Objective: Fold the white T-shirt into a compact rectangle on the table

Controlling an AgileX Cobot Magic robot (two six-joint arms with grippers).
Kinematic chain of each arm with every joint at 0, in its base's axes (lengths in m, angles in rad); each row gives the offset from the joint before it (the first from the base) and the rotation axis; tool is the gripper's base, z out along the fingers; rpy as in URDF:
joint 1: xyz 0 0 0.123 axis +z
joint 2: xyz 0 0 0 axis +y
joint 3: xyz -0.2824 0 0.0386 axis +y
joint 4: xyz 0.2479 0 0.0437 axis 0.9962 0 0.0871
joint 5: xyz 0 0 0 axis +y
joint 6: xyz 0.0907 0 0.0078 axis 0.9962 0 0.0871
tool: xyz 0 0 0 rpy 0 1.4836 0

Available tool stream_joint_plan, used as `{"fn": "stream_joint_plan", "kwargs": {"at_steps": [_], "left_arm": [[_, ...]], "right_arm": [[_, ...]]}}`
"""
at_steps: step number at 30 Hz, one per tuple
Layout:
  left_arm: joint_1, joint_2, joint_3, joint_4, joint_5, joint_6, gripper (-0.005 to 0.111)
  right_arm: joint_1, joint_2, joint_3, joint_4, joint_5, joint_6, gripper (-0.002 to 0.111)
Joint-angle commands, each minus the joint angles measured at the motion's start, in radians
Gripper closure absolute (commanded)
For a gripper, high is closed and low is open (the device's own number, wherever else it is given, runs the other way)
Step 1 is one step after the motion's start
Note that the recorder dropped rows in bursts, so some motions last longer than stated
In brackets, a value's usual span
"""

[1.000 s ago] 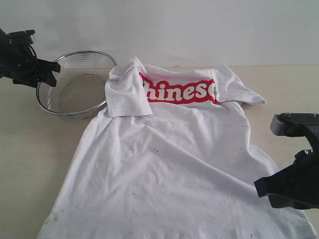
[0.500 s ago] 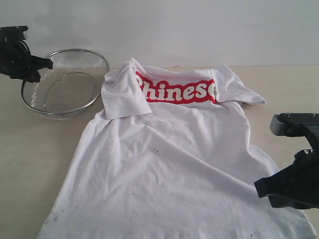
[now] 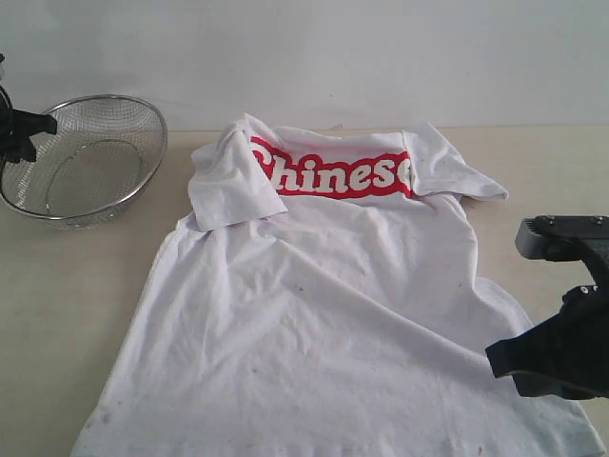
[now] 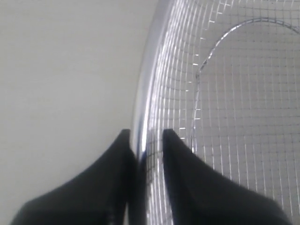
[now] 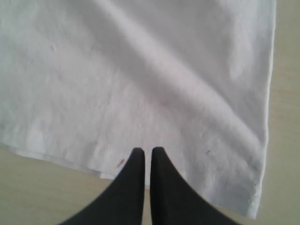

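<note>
Left wrist view has the left pincer (image 4: 144,137) astride the rim of the round wire-mesh basket (image 4: 243,140), one finger outside, one inside. Well apart from that pincer, the white T-shirt (image 3: 314,314) lies spread on the bench (image 3: 542,171), one sleeve folded over the chest lettering. The right pincer (image 5: 146,151) is closed and empty, its tips over the shirt's edge, fabric stretching ahead of them

Mesh basket (image 3: 128,133) far left — open table (image 3: 552,162) right
</note>
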Motion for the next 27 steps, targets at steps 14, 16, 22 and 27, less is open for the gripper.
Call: {"fn": "stream_joint_plan", "kwargs": {"at_steps": [14,16,22,27], "left_arm": [[0.006,-0.168,-0.045,-0.239,0.079,0.071,0.074],[0.004,-0.211,-0.056,-0.342,0.156,0.126,0.089],[-0.052,-0.291,-0.048,-0.509,0.399,0.266,0.102],[-0.172,-0.309,0.050,-0.512,0.444,0.255,0.102]], "right_arm": [[-0.013,-0.005,-0.105,-0.004,-0.074,0.108,0.108],[-0.051,0.013,-0.182,-0.004,-0.070,0.109,0.108],[-0.184,0.242,-0.520,-0.007,0.064,0.040,0.108],[-0.189,0.455,-0.770,0.004,0.093,0.009,0.108]]}}
